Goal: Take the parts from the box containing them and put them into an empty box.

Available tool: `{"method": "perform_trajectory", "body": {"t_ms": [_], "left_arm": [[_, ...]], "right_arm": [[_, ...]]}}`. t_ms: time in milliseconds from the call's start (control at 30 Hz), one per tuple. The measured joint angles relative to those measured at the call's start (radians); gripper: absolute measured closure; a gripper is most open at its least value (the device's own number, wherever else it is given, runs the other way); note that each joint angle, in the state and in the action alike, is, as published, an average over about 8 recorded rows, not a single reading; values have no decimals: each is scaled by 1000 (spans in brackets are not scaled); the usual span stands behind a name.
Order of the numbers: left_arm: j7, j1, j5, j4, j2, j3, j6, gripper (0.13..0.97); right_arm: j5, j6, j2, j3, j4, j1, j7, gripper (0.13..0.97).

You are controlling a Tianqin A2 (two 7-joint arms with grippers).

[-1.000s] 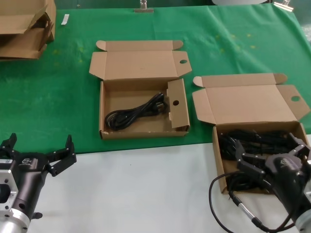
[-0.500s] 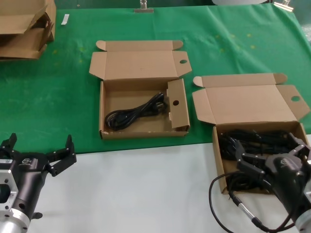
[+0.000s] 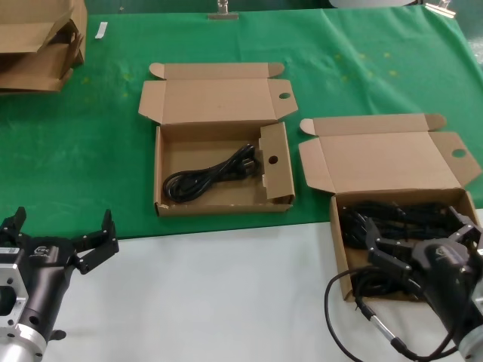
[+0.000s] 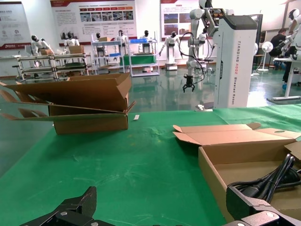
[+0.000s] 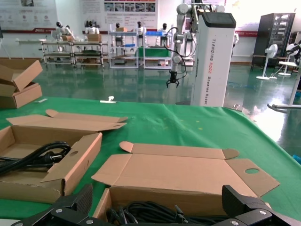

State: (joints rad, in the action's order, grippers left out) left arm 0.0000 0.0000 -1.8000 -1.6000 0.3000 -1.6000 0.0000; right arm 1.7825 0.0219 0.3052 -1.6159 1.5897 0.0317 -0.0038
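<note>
The wider brown box (image 3: 341, 226) at the right holds several black power cords (image 3: 392, 217); they also show in the right wrist view (image 5: 155, 214). My right gripper (image 3: 421, 235) is open, over the near part of that box, just above the cords. The narrower box (image 3: 160, 170) with the upright holed divider (image 3: 273, 162) sits in the middle and holds one black cord (image 3: 207, 175). My left gripper (image 3: 62, 226) is open and empty, well above the front edge of the green cloth, left of the narrower box (image 4: 211, 165).
Open cardboard boxes (image 3: 38, 45) are stacked at the far left back. Both box lids (image 3: 215, 98) lie open toward the back on the green cloth (image 3: 90, 151). A white surface (image 3: 211, 294) covers the front. A cable (image 3: 355, 317) hangs by my right arm.
</note>
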Motion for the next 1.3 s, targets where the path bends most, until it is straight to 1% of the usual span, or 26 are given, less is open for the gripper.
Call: {"method": "perform_trajectory", "body": {"t_ms": [1300], "left_arm": [[0, 0, 0, 0, 0, 0, 0, 132]], "right_arm": [[0, 0, 0, 0, 0, 0, 0, 129]]}}
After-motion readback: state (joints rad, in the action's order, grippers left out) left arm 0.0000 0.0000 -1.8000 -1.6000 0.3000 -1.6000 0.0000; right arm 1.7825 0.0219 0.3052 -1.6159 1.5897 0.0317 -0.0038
